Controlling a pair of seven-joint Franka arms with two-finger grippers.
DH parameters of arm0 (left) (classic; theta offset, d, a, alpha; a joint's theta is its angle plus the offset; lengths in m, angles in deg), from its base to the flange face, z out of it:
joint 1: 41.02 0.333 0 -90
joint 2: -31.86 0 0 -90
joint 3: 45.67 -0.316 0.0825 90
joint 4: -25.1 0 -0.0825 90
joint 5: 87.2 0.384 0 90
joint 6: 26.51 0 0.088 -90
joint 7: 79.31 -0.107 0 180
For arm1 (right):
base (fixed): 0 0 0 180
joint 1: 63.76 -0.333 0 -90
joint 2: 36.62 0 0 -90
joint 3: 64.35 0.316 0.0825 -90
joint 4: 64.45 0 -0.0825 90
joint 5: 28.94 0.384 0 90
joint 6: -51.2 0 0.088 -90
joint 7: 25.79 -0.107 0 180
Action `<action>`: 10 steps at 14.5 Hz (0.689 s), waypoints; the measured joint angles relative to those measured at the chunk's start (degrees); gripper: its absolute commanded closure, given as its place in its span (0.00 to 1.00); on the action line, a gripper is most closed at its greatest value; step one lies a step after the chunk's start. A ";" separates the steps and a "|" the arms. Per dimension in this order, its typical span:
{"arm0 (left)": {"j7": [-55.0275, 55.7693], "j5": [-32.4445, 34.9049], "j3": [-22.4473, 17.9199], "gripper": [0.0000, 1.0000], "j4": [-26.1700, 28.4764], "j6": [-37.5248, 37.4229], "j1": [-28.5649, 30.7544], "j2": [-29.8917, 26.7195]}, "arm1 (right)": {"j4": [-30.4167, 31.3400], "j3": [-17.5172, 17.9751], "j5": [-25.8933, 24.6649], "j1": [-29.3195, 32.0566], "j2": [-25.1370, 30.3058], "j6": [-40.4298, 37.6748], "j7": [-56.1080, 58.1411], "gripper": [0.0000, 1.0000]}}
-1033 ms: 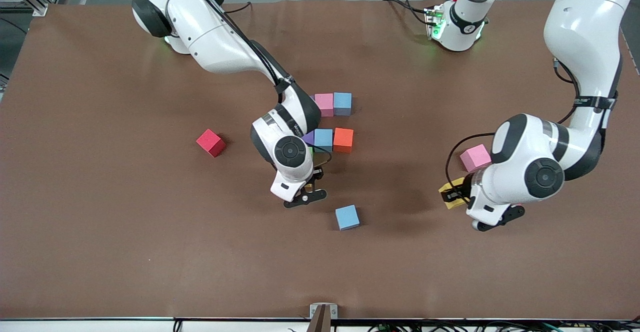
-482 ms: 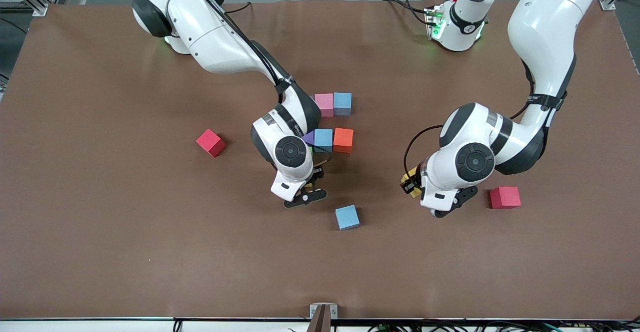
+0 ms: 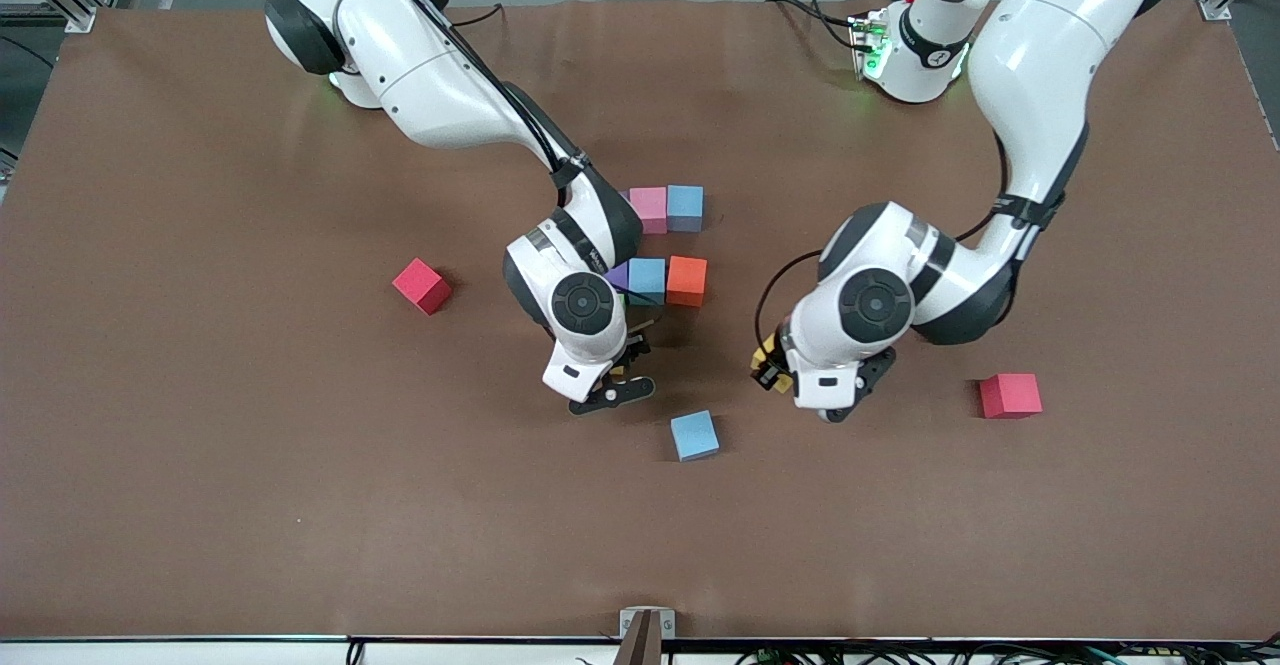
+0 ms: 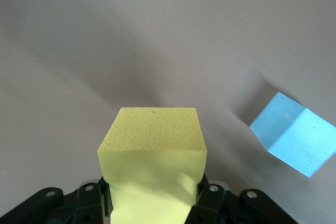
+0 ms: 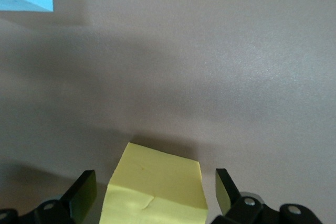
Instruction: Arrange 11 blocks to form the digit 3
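Left gripper (image 3: 768, 369): clamped on a yellow block (image 4: 152, 153), over mid-table.
Right gripper (image 5: 155, 192): fingers spread, another yellow cube (image 5: 155, 186) lying loose between them.
Blocks (image 3: 668, 245): clustered mid-table, toward the robots' edge.

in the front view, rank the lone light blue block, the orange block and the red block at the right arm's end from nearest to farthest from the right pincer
From the right pincer, open over a yellow block:
1. Lone light blue block, nearer the front camera.
2. Orange block, in the cluster farther from the camera.
3. Red block, alone toward the right arm's end.
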 measured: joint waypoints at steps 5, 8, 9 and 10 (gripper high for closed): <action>10.03 0.00 -0.07 0.98 -0.01 4.32 -2.12 1.26 | -0.14 -0.38 0.10 1.33 4.73 -5.00 -0.62 0.00; 17.70 0.00 -0.10 0.98 -0.15 9.00 -4.08 2.68 | -0.15 -0.68 0.11 4.34 8.16 -9.09 -0.62 0.00; 20.92 0.00 -0.30 0.98 -0.65 10.22 -5.24 3.50 | -0.14 -0.74 0.10 5.53 8.91 -10.10 -0.57 0.00; 24.25 0.00 -1.16 0.97 -1.75 10.94 -6.96 4.42 | -0.12 -0.81 0.08 6.80 9.57 -11.21 -0.55 0.00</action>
